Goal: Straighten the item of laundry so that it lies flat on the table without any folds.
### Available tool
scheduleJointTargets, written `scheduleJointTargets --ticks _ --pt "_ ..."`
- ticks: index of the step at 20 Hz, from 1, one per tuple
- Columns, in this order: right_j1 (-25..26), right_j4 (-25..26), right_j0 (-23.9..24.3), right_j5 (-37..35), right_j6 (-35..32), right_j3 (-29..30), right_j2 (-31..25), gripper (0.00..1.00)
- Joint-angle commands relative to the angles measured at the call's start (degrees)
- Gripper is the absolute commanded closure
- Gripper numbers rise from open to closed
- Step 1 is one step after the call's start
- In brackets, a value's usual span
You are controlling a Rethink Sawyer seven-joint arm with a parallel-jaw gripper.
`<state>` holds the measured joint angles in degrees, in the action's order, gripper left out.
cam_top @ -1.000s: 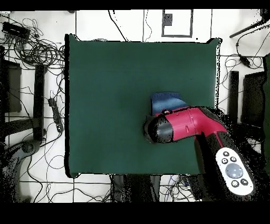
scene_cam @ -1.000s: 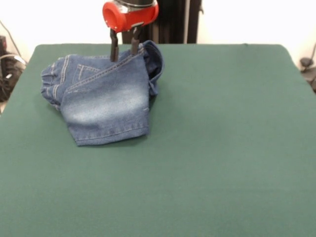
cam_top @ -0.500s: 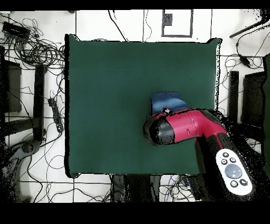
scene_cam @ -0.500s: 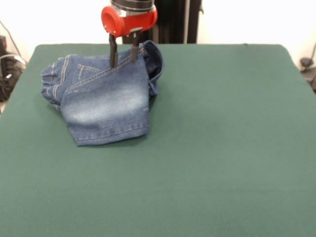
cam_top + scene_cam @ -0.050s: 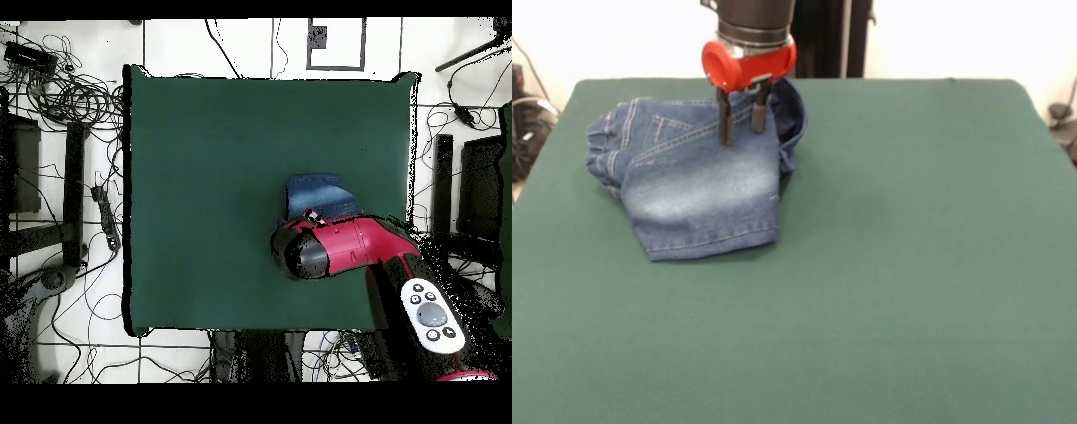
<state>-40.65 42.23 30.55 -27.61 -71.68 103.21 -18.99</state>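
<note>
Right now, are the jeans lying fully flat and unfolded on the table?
No: in the front view the jeans sit bunched, one leg folded over the rest, with the gripper above the fold.

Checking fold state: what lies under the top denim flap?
Under the flap, more of the jeans shows at its left and right edges; anything further beneath is covered.

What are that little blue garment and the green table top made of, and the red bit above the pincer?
The garment looks like denim: woven blue cloth with faded whitish patches and visible seams. The table seems covered in matte, felt-like green cloth with no shine. The red collar above the pincer looks like smooth plastic or painted metal; I can't tell which.
</note>
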Motion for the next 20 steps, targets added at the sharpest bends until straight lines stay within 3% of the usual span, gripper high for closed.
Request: scheduleJointTargets --ticks 1,15,16,20 --pt "5.4 -1.8 -2.5 4.8 -12.7 3.1 2.0 1.00" --pt "5.5 -6.0 -3.7 5.4 -12.3 2.8 3.3 1.00" --pt "5.6 -5.8 -3.8 6.0 -11.3 2.8 3.5 0.00" --pt "5.5 -6.6 -4.0 5.8 -11.5 2.8 3.8 0.00"
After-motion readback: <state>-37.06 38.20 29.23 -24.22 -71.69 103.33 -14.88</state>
